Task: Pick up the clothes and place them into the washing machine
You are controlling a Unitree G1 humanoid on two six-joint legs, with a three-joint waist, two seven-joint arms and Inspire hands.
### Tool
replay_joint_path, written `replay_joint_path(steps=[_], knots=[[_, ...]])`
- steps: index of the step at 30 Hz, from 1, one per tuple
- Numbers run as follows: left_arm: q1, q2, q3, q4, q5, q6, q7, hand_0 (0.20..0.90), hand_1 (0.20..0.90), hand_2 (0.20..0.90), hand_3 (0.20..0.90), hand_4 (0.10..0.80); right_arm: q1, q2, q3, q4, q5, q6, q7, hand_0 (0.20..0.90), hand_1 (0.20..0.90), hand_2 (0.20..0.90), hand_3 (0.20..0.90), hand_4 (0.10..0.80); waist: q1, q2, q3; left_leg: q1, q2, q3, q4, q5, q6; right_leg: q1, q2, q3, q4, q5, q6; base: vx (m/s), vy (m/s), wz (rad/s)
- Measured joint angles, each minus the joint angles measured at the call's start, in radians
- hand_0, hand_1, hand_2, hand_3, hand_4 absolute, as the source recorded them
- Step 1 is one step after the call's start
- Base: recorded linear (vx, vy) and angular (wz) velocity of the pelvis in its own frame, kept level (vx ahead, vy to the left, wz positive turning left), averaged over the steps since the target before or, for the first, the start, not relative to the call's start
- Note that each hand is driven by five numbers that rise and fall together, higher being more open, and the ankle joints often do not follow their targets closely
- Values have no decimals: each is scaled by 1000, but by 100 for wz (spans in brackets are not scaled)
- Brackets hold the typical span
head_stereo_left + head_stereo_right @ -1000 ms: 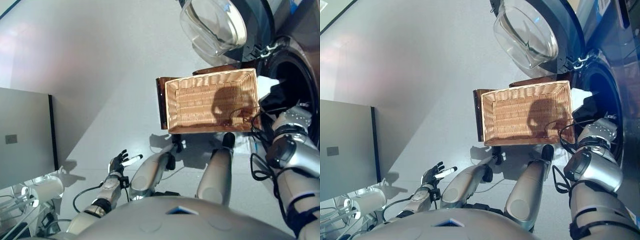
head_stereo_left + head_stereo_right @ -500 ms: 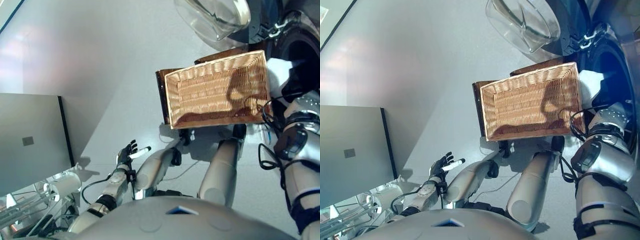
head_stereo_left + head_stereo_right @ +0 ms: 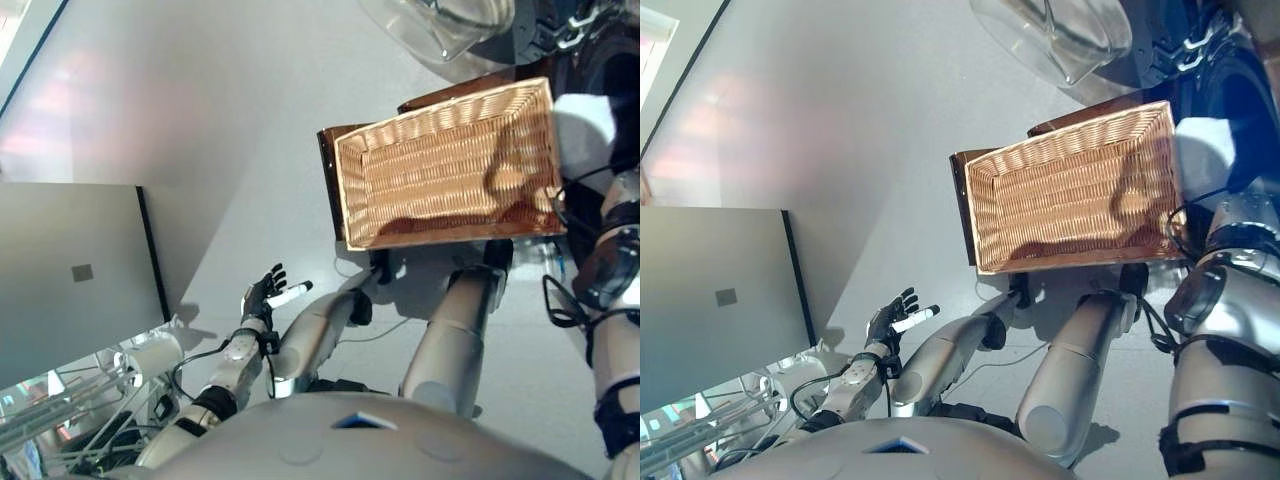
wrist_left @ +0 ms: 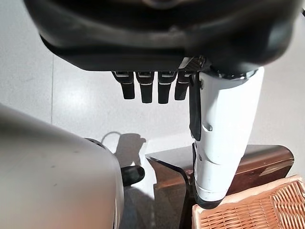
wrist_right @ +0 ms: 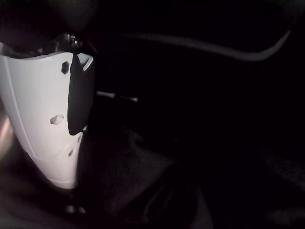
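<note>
An empty wicker basket (image 3: 450, 165) rests on a low brown stool (image 3: 331, 180) in front of the washing machine. A white piece of clothing (image 3: 585, 125) lies at the mouth of the dark drum (image 3: 1250, 100), just past the basket's far end. My right arm reaches past the basket into the drum. My right hand (image 5: 43, 119) shows only its white thumb cover in the right wrist view, against dark folds. My left hand (image 3: 262, 297) hangs open over the floor at the lower left, holding nothing.
The machine's round glass door (image 3: 440, 20) stands open above the basket. A grey cabinet (image 3: 70, 270) fills the left side. A white roll (image 3: 150, 355) and a metal rack sit below the cabinet. Bare grey floor lies between cabinet and basket.
The camera has shifted, so the whole scene slid right and up. My right arm has gone deeper into the drum. The left hand stays open.
</note>
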Motion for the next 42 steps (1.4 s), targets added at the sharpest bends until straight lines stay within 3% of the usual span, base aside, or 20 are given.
replay_joint_path(steps=[9,16,17,18,27,29,38,42], knots=[[20,0,-34,-69,-19,-4,1,900,900,900,900,800,-54,-23,-34,-2,-63,-9,-137,200,200,200,200,300,13,8,-2,-16,-18,11,1,0,-7,-41,-5,35,32,-10,1,25,13,1],[22,0,-37,-92,-32,-4,1,900,900,900,900,800,-70,-40,-49,-21,-93,-9,-195,200,200,200,200,300,20,20,-11,-16,-29,32,-1,-3,6,-46,-10,56,16,-3,16,47,33,-5],[22,0,-37,-91,-32,-4,1,900,900,900,900,800,-70,-40,-49,-22,-100,-9,-195,480,480,480,480,500,20,22,-12,-16,-29,33,-1,-4,7,-45,-10,57,14,-3,16,47,34,-6],[22,0,-37,-91,-32,-4,1,900,900,900,900,800,-69,-40,-49,-22,-109,-8,-195,900,900,900,900,800,21,23,-13,-14,-29,33,-1,-4,7,-43,-10,57,13,-1,19,51,31,-3],[20,-1,-34,-36,-30,-4,3,900,900,900,900,800,-41,-17,-38,-31,-128,-9,-163,900,900,900,900,800,15,48,-31,41,-30,39,-18,-10,15,13,-9,59,-15,1,24,43,29,-8],[19,-2,-33,-18,-30,-4,7,900,900,900,900,800,-29,-1,-40,-48,-135,-7,-149,900,900,900,900,800,6,48,-31,46,-29,42,-18,-10,16,19,-6,60,-21,9,36,20,21,-5],[20,-5,-30,21,-29,-4,8,900,900,900,900,800,96,61,-67,-176,-178,-6,-153,900,900,900,900,800,-23,46,-29,91,-28,43,-21,-24,24,78,-8,56,-59,12,35,5,10,-6],[20,-5,-19,21,-13,-4,8,900,900,900,900,800,200,75,-34,-236,-396,33,-190,900,900,900,900,800,-26,44,-29,91,-26,43,-18,-25,25,81,-6,54,-61,14,36,-17,-10,0]])
